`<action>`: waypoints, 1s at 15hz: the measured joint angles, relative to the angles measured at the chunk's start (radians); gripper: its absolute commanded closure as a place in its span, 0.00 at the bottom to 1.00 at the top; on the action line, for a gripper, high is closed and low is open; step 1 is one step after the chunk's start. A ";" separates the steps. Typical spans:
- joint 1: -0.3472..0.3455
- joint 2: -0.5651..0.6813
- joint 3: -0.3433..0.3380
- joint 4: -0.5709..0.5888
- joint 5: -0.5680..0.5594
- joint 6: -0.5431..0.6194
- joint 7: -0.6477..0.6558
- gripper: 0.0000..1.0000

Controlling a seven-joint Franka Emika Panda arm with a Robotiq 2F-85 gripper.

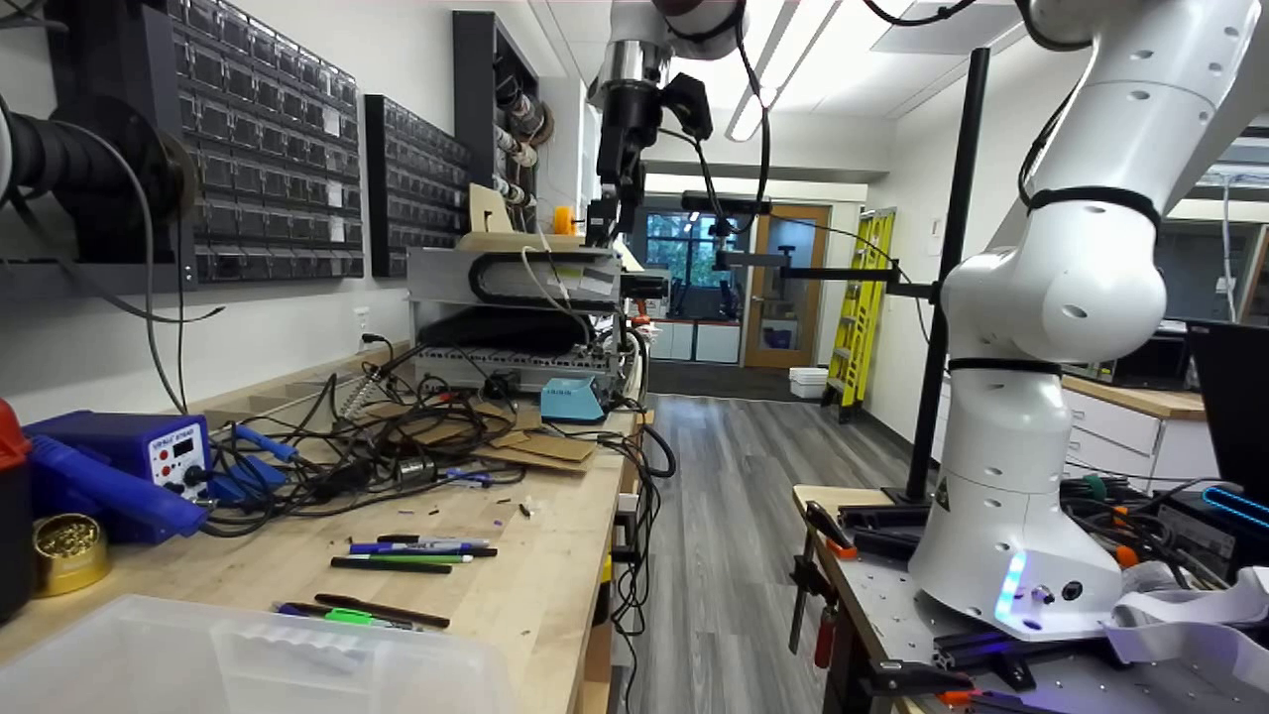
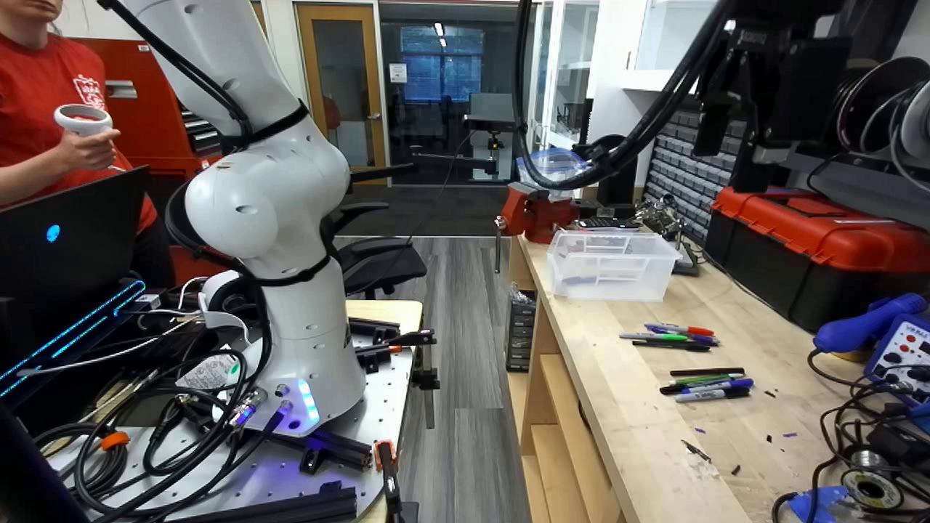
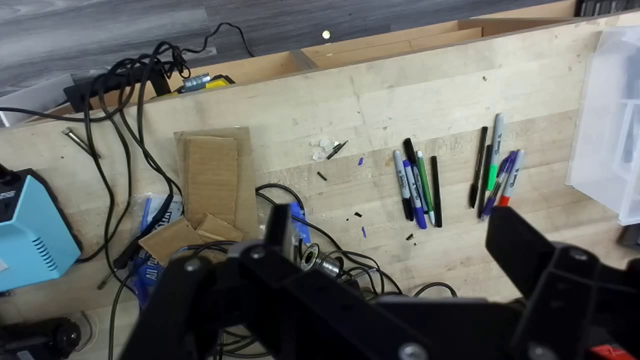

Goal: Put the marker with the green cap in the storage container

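Wrist view: worktop (image 3: 310, 110) across mid-frame; bin (image 3: 593, 132) at right edge; jaws spread wide along the bottom, nothing between them; green-capped marker (image 3: 494, 165) on the worktop right of centre, cap toward frame bottom, black pen (image 3: 485, 181) just beside its cap on the left, purple pen (image 3: 498, 185) just beside on the right; reads as pre-grasp to me; next move probably wants a shift up and right in frame, then a descent onto the marker's upper end, where pens crowd it less.
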 measured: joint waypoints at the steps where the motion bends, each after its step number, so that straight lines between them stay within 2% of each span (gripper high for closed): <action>1: -0.001 0.000 0.002 0.000 0.000 0.000 0.000 0.00; 7: -0.002 0.014 0.050 -0.015 0.000 0.043 0.014 0.00; 15: 0.009 0.096 0.188 -0.112 -0.006 0.350 0.154 0.00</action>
